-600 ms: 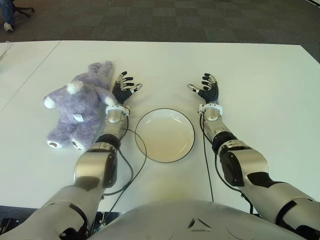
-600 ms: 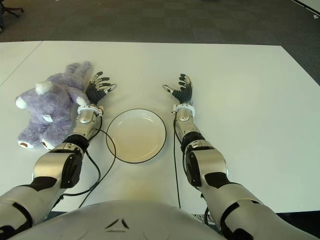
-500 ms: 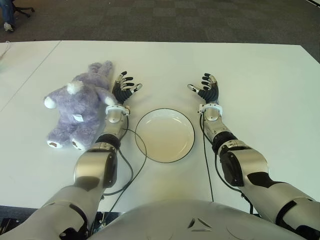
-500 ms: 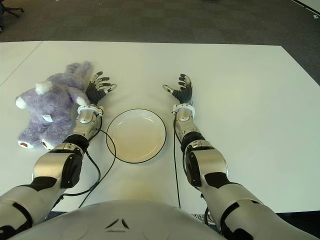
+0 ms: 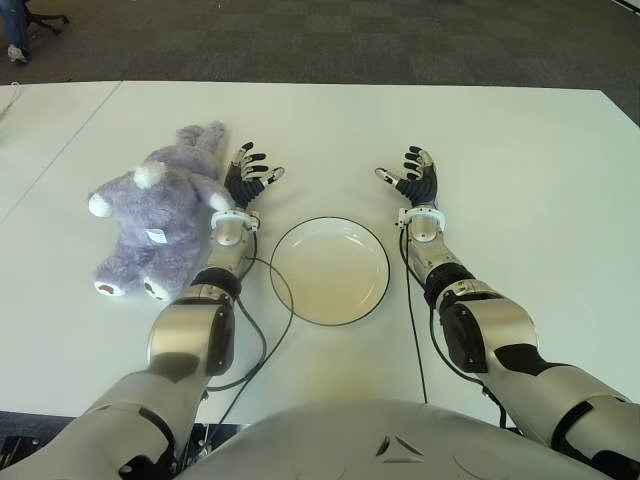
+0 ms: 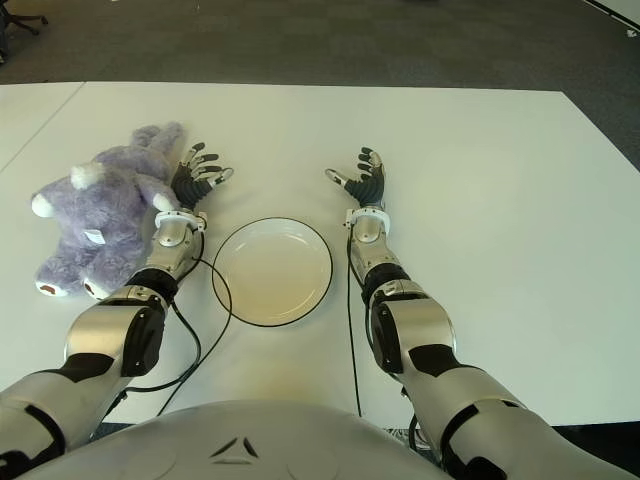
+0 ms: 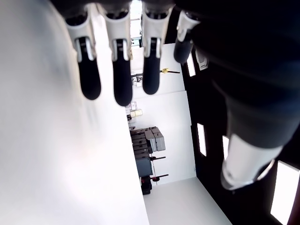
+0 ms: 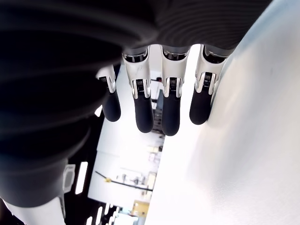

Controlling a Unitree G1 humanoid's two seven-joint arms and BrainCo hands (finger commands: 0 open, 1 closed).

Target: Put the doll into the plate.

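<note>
A purple plush doll [image 5: 155, 215] with white paws lies on the white table [image 5: 520, 170], left of centre. A round white plate [image 5: 329, 270] with a dark rim sits in the middle, holding nothing. My left hand [image 5: 247, 178] shows just right of the doll, between it and the plate, fingers spread and holding nothing. My right hand [image 5: 413, 176] shows beyond the plate's right edge, also spread and holding nothing. Both wrist views show only straight fingers [image 7: 115, 70] [image 8: 143, 101] over the table.
Black cables [image 5: 262, 330] run from each wrist along the forearms, one curving beside the plate's left rim. Dark carpet [image 5: 330, 40] lies beyond the table's far edge. A table seam [image 5: 60, 150] crosses the far left.
</note>
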